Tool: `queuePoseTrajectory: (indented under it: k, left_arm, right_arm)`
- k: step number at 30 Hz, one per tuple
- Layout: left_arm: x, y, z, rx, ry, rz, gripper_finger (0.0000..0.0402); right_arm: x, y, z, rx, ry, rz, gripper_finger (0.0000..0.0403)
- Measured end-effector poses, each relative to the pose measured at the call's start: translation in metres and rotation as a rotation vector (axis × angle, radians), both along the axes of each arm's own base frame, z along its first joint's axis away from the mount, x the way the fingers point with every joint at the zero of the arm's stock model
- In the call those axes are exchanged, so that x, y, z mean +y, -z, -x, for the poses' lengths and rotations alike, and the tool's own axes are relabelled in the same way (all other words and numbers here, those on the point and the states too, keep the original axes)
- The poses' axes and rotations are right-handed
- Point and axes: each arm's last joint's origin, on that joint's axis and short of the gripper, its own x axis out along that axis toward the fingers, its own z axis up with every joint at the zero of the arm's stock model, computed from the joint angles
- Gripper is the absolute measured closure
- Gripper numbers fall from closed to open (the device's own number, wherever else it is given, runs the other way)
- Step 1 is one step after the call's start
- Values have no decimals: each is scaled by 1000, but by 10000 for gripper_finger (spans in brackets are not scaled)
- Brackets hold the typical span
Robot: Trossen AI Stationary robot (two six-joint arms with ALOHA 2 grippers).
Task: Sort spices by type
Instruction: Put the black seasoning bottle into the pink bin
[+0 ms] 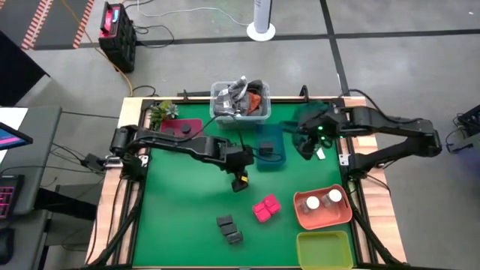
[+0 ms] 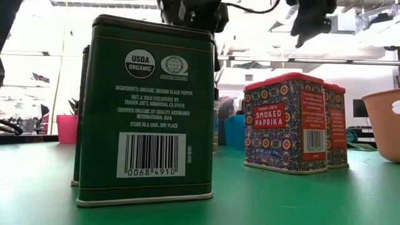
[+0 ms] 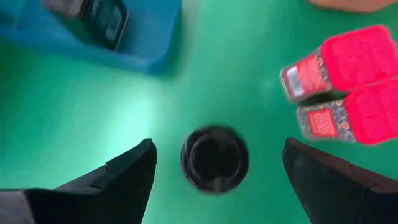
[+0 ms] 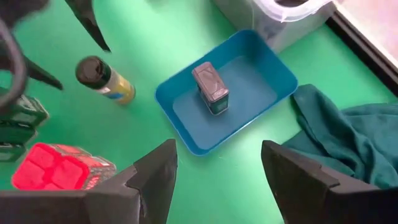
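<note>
On the green counter [image 1: 180, 217], my left gripper [image 3: 214, 163] hangs wide-fingered over a dark jar [image 3: 214, 158]; pink blocks [image 1: 265, 208] and grey boxes [image 1: 229, 229] remain unsorted.

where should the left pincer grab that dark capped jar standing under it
Grip the dark capped jar around its round body just below the cap, coming straight down from above. It stands upright on the green table, the open left pincer already straddles it, and the pink paprika tins sit off to one side, so a top approach looks clear.

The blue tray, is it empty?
No, one dark grey box stands inside the blue tray, seen from the right wrist view.
</note>
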Motion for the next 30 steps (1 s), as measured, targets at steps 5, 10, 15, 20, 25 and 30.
queuePoseTrajectory:
  k: [5, 10, 15, 20, 25, 30]
  left_arm:
    - [-1, 14, -7, 22, 51, -36, 68]
    - [-1, 30, -10, 75, 76, -55, 68]
    - [2, 31, -10, 70, 70, -73, 71]
    - [4, 35, -13, 58, 93, -91, 105]
    - [3, 41, -15, 78, 103, -93, 149]
    - [4, 45, -11, 132, 93, -88, 201]
  right_arm:
    - [5, -8, 13, -46, 29, 12, 143]
    - [9, -7, 15, -24, 31, 29, 143]
    - [12, -4, 11, -25, 26, 32, 143]
    - [12, -2, 7, -13, 33, 42, 143]
    - [11, -2, 6, -22, 40, 38, 143]
    - [11, -2, 6, -28, 42, 37, 143]
